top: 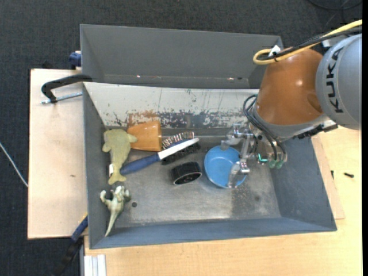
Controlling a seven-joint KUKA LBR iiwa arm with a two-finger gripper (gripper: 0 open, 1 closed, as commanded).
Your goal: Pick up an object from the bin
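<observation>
Claw (242, 164): low in the right half of the bin (299, 180), at the right edge of a blue cup; the arm comes in from the right under its orange cover (287, 91).
Claw state: cannot tell how far open it is, nor whether it has hold of anything; its metal parts overlap the cup's right rim.
Blue cup (217, 167): round, lying on the bin floor right of centre, with the claw against or over its right side.
Black cylinder (187, 173): short and dark, just beside the cup on its left, on the floor near the middle.
Brush (158, 156): blue handle pointing down and left, white head with dark bristles up and right; it lies left of the cup, its head just above the cylinder.
Orange cup (146, 135): on its side by the back wall, left of centre, just above the brush.
Tan fish toy (117, 148): at the left wall, touching or just beside the orange cup, its tail down toward the brush handle's end.
Pale lizard toy (115, 202): front left corner, well apart from the claw.
</observation>
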